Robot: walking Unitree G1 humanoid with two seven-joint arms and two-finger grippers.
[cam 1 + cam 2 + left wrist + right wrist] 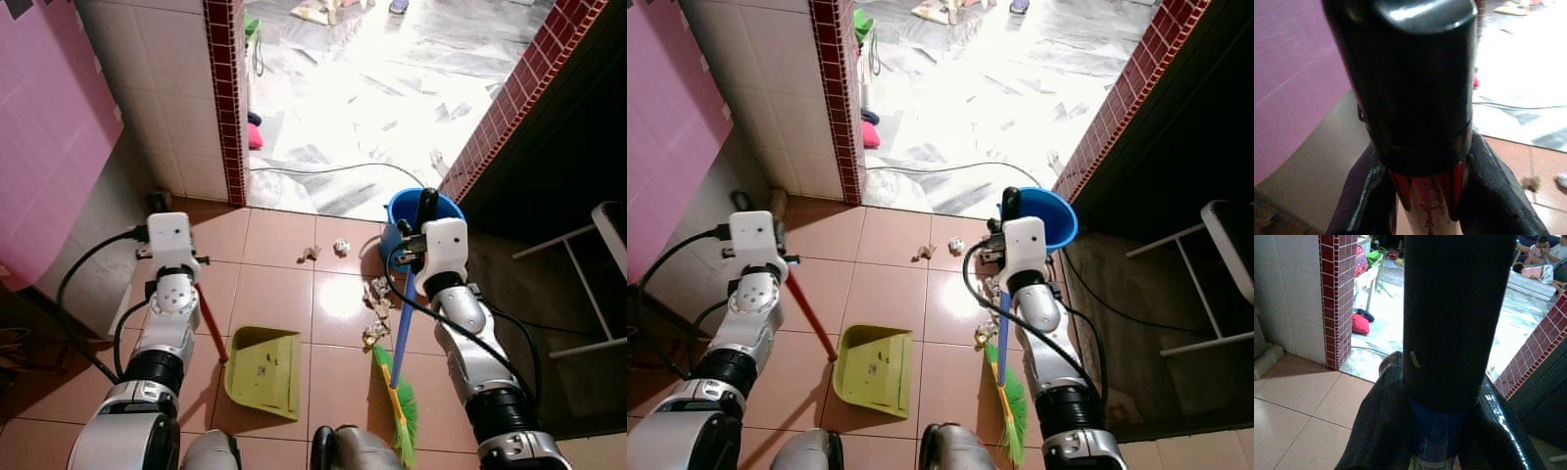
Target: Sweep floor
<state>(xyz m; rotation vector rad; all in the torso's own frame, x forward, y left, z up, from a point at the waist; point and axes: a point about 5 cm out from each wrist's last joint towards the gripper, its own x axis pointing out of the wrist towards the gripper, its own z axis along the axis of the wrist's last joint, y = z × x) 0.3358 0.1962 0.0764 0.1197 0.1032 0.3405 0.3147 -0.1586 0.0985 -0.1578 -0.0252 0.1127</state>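
Observation:
A yellow-green dustpan (263,370) rests flat on the orange tiles, its red handle (211,323) slanting up to my left gripper (1422,196). That gripper is shut on the handle just below its black cap (1410,73). My right gripper (1437,431) is shut on the blue stick (404,328) of a broom, under its black top (426,208). The broom's green bristles (405,411) touch the floor right of the dustpan. Scraps of litter (377,304) lie beside the broom, and two more bits (341,247) sit farther ahead.
A blue bucket (407,208) stands behind my right wrist by a red brick wall (509,98). A white chair frame (598,264) is at right. A brick pillar (230,98) and pink wall (49,127) close the left. A cable (333,168) crosses the bright marble floor ahead. People (1542,259) sit far off.

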